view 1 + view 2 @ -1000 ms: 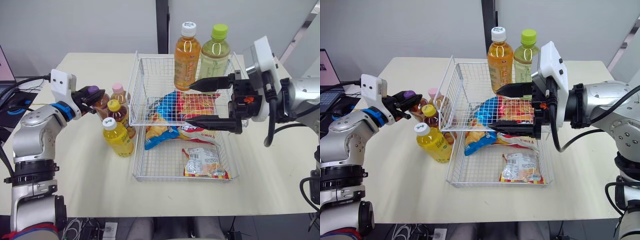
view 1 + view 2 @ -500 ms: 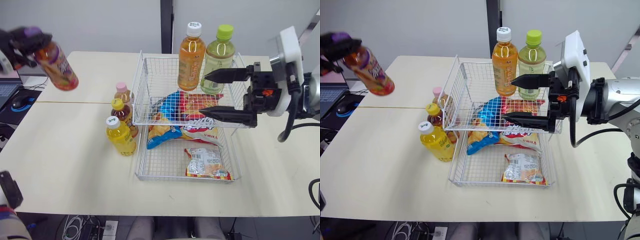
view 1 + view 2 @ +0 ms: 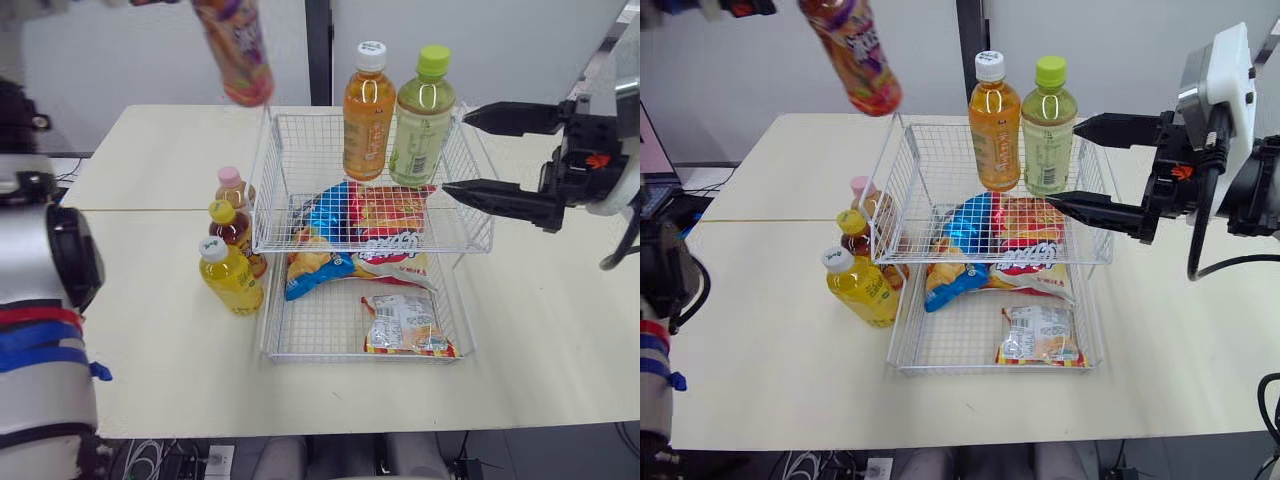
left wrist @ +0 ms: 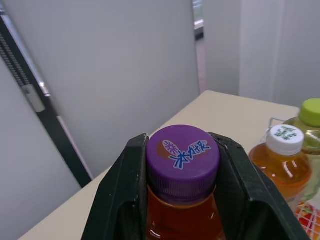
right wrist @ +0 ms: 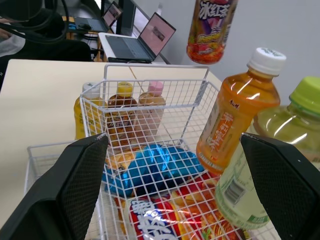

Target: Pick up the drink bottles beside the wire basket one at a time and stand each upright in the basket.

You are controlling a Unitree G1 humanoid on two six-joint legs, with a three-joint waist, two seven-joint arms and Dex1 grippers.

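Observation:
My left gripper is shut on the purple cap of a red-tea bottle, which hangs tilted high above the far left corner of the wire basket. An orange tea bottle and a green tea bottle stand upright at the basket's far side. Left of the basket stand a pink-capped bottle, a yellow-capped dark bottle and a white-capped yellow bottle. My right gripper is open, level with the basket's right rim, holding nothing.
Snack bags and a flat packet lie on the basket floor. Laptops sit on a desk beyond the table's left side. Bare tabletop lies left of and in front of the basket.
My left arm has lifted the purple-capped bottle from beside the basket up and rightward to above its far left corner. The right gripper has drawn back to the right, still open.

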